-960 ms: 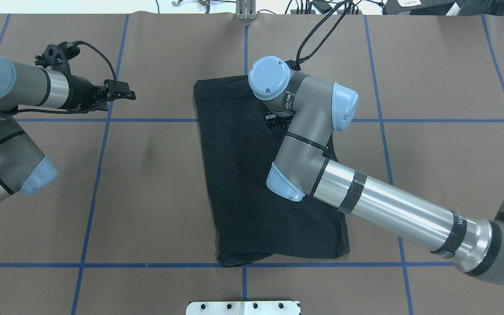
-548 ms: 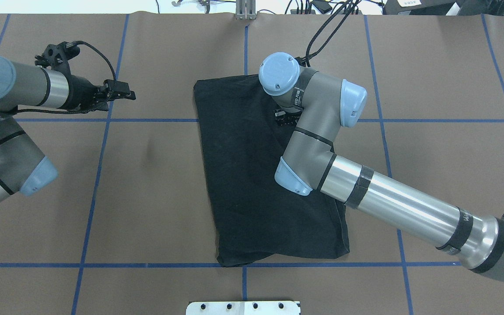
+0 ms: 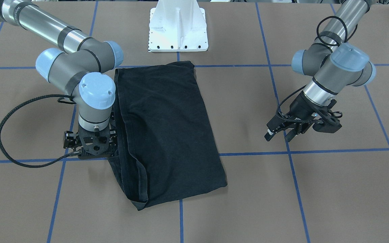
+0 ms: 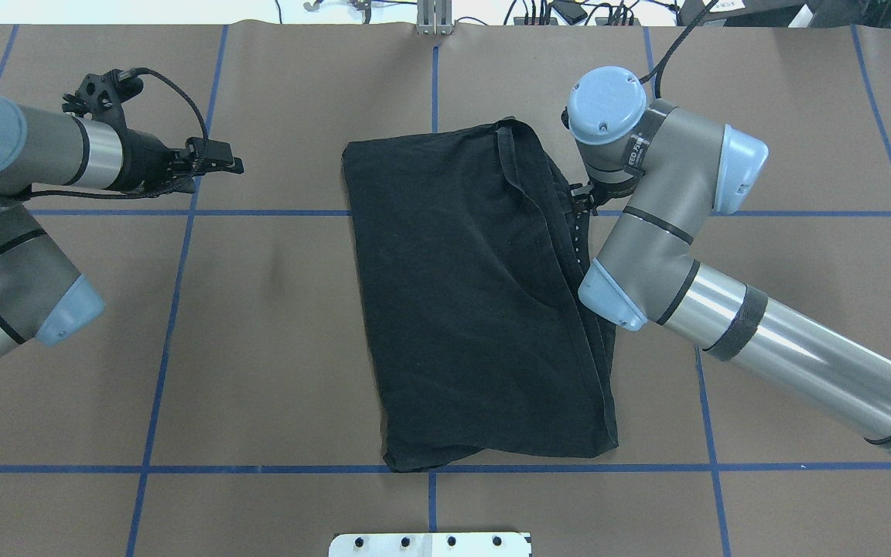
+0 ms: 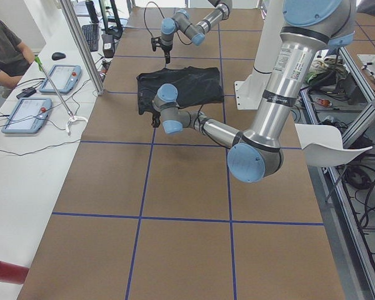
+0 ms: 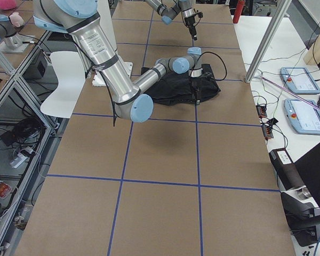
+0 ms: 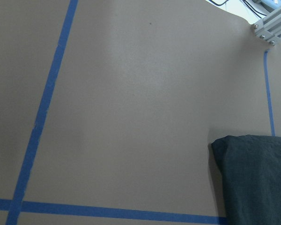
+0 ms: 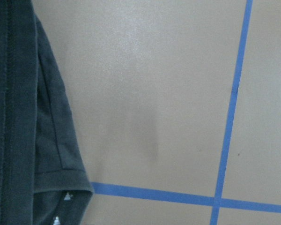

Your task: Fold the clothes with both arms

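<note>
The black T-shirt (image 4: 469, 302) lies folded in a long rectangle at the table's centre, print hidden. A hemmed layer runs down its right side (image 4: 569, 255). My right gripper (image 4: 583, 203) points straight down at that edge, mostly hidden under the wrist (image 3: 93, 143); it is open. In the right wrist view a sleeve hem (image 8: 51, 154) lies at the left with bare table beside it. My left gripper (image 3: 280, 136) hovers open and holds nothing, well to the left of the shirt (image 4: 230, 164). The left wrist view catches a shirt corner (image 7: 253, 178).
The white bolted pedestal (image 3: 177, 27) stands at the robot's edge of the table, near the shirt's end. A black cable loop (image 3: 5, 135) hangs beside the right wrist. Blue tape lines (image 4: 182, 213) cross the brown table. There is a side bench with tablets.
My right arm has swung right, from over the shirt's upper middle to its right edge. The shirt's right side now shows a hemmed layer. The left arm has barely moved.
</note>
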Robot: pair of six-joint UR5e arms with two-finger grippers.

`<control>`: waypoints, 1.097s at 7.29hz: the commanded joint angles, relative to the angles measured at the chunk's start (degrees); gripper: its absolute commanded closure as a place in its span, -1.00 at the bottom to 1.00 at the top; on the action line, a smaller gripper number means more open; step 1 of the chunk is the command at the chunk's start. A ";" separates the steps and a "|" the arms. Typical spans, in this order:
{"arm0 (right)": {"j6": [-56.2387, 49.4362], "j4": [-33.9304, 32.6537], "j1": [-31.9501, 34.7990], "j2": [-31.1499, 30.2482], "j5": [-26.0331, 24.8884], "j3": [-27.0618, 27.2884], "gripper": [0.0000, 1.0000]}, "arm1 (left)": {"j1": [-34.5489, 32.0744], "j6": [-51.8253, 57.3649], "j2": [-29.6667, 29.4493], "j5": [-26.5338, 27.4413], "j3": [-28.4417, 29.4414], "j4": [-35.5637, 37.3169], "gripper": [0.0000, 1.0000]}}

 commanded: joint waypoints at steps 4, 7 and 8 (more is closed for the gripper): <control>3.00 0.99 0.25 6.81 1.62 -5.87 -0.91 | -0.12 -0.18 3.05 0.51 -5.50 0.00 -1.00; 2.91 7.40 1.65 8.40 1.62 -13.86 -0.91 | -0.21 -0.10 3.93 0.86 -7.53 -0.08 -1.00; 2.74 8.81 1.92 10.15 1.62 -17.20 -0.91 | -0.21 -0.18 5.06 0.86 -9.36 -0.08 -1.00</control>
